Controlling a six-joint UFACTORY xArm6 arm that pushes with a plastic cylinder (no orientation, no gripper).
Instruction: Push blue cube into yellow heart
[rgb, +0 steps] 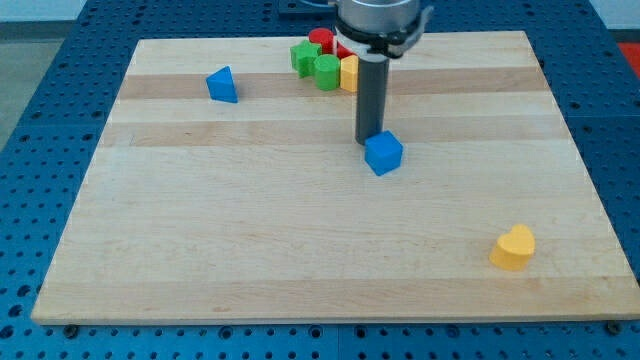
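Yellow heart (513, 248) lies well apart; blue cube (383, 153) touches my tip (370, 141)

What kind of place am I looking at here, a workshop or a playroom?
Most likely a robotics lab bench. A wooden board lies on a blue perforated table, and my tip rests against a blue cube, with a yellow heart and other toy blocks around.

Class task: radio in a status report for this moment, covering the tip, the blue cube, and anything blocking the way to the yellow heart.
My tip at blue cube, its upper-left side. Yellow heart toward view's lower right. No blocks between them.
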